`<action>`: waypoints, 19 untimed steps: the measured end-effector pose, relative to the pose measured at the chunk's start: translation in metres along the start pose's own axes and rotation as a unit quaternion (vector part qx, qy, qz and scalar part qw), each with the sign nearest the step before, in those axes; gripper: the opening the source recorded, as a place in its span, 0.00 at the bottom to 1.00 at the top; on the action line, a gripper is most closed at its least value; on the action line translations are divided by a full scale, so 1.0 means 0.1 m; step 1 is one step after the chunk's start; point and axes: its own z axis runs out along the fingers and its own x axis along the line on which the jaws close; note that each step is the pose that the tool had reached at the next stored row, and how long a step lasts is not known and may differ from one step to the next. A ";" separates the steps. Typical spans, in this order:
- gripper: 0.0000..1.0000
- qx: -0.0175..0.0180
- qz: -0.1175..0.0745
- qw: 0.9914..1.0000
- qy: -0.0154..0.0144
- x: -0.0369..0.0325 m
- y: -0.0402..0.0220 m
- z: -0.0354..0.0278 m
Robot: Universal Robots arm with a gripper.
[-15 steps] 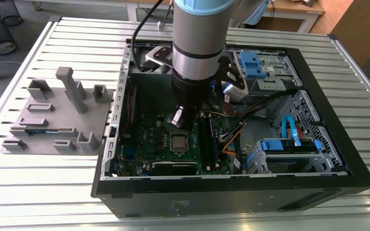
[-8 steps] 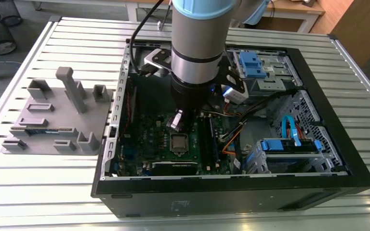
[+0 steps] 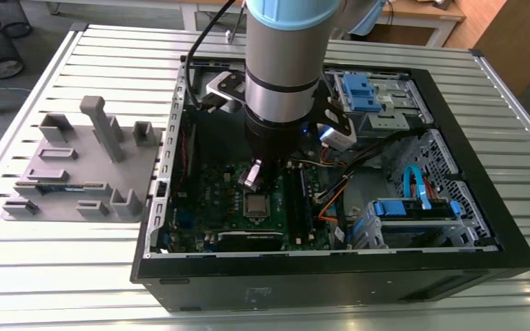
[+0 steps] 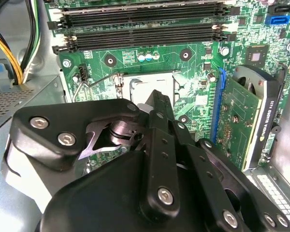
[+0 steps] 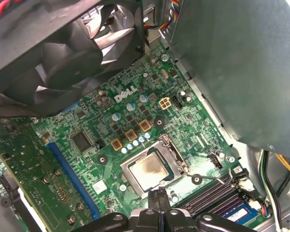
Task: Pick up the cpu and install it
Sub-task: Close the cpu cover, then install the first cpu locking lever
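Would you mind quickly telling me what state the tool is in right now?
Tool: closed, holding nothing; the small silvery square chip sits on the green circuit board below.

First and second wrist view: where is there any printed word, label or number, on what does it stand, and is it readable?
White logo on the motherboard: a brand name, readable.
Lettering along the graphics card edge: brand and model, readable.
Small white codes beside the motherboard parts: too small.
Marks on the cpu lid: too faint.
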 end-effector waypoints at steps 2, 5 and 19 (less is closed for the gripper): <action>0.11 0.000 0.000 1.000 0.000 0.002 -0.001 0.000; 0.11 0.000 0.000 1.000 0.000 0.008 0.006 0.002; 0.11 0.000 0.000 1.000 0.000 0.083 0.121 0.014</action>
